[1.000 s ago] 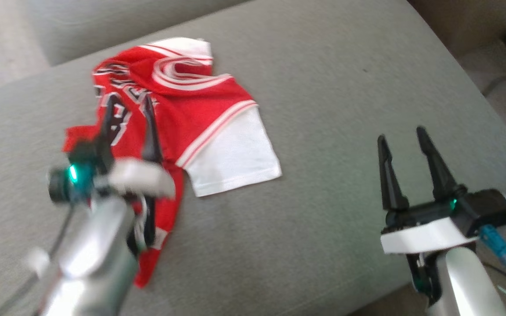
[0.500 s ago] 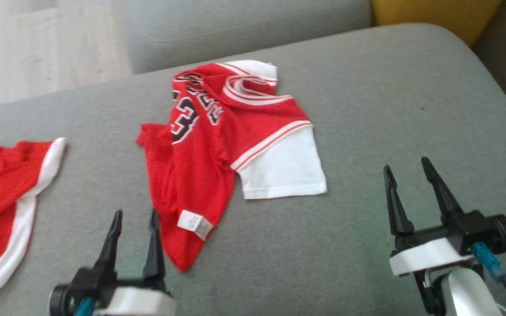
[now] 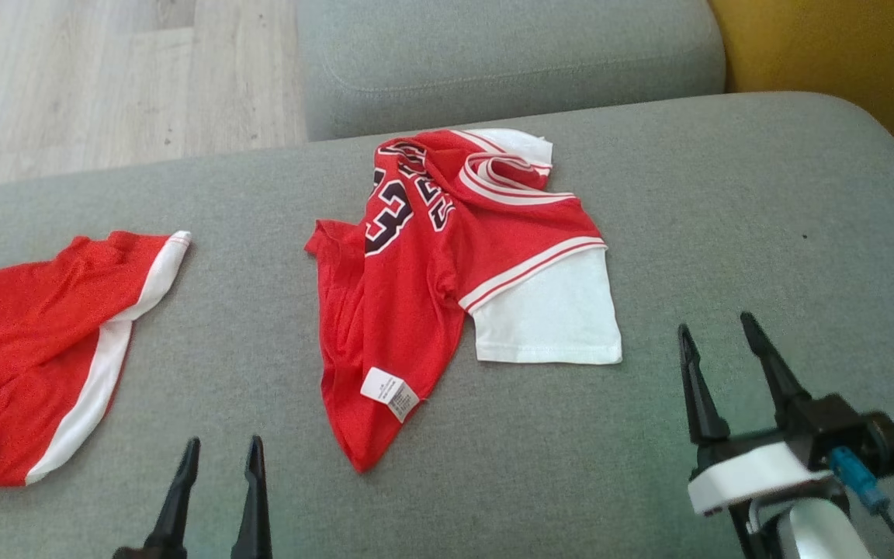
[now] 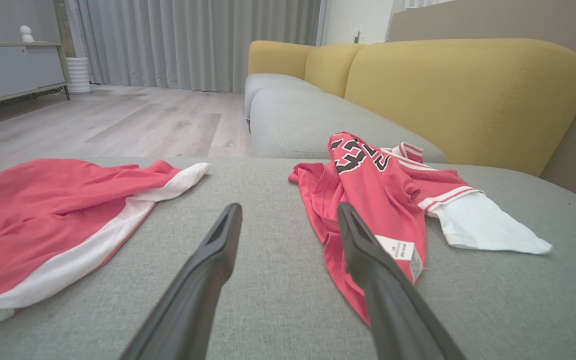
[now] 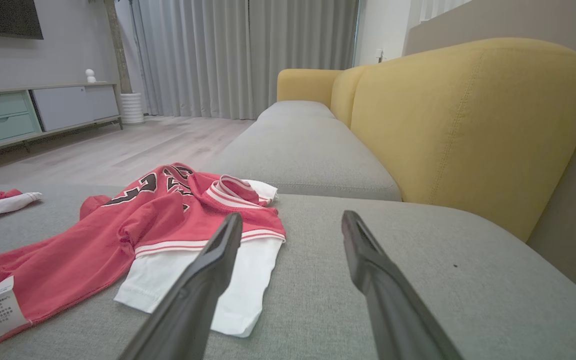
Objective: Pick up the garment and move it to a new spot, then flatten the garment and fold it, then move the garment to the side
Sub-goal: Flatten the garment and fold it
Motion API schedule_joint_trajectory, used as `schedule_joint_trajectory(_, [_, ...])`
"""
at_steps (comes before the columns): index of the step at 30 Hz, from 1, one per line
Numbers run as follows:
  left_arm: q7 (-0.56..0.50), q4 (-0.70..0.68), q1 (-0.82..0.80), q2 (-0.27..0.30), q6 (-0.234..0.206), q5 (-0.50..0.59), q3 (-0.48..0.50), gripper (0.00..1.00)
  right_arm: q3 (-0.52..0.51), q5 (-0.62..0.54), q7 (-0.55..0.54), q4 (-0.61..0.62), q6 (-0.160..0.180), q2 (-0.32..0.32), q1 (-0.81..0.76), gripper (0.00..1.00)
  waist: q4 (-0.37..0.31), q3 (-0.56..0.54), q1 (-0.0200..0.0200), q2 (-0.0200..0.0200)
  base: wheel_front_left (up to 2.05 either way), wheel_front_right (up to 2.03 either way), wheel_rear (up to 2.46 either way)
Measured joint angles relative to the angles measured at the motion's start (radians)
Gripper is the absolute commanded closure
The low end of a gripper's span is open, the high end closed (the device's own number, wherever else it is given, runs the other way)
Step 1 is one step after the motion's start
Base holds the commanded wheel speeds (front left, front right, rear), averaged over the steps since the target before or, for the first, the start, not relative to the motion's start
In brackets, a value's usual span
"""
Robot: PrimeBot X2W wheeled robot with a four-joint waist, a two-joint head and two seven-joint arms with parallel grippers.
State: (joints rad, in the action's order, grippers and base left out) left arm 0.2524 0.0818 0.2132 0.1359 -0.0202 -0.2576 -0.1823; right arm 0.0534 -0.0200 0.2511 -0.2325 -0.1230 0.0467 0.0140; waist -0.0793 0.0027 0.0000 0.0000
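Note:
The garment is a red jersey with white sleeves and dark numbers. It lies crumpled and partly doubled over in the middle of the grey sofa cushion, a white label turned up near its lower hem. My left gripper is open and empty at the near edge, left of the hem and not touching it. The left wrist view has the garment just right of the left gripper. My right gripper stands open and empty, right of the white sleeve. In the right wrist view the garment lies left of the right gripper.
A second red piece with a white stripe lies at the cushion's left end, also seen as that red piece. Another grey seat cushion sits behind, a yellow backrest at the far right, and wooden floor beyond the left.
The camera has swung, shifting the whole picture right and down and bringing the second red piece into view. My left gripper has drawn back from over the garment to the near edge.

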Motion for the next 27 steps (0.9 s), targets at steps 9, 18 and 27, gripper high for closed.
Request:
schedule_joint_trajectory(9, [0.000, 0.037, 0.042, -0.052, 0.056, 0.042, 0.109, 0.00, 0.026, 0.020, 0.000, -0.040, 0.000, 0.000, -0.016, 0.00, 0.000, -0.017, 0.0000, 0.0000, 0.00, 0.00, 0.00])
schedule_joint_trajectory(18, [0.000, 0.058, 0.041, -0.071, 0.077, 0.058, 0.160, 0.00, 0.029, 0.029, 0.000, -0.045, 0.000, 0.000, -0.016, 0.00, 0.002, -0.016, 0.0000, 0.0000, 0.00, 0.00, 0.00])
schedule_joint_trajectory(27, [0.000, 0.079, 0.040, -0.079, 0.101, 0.068, 0.185, 0.00, 0.032, 0.029, 0.000, -0.054, 0.000, 0.000, -0.016, 0.00, -0.004, -0.006, 0.0000, 0.0000, 0.00, 0.00, 0.00])
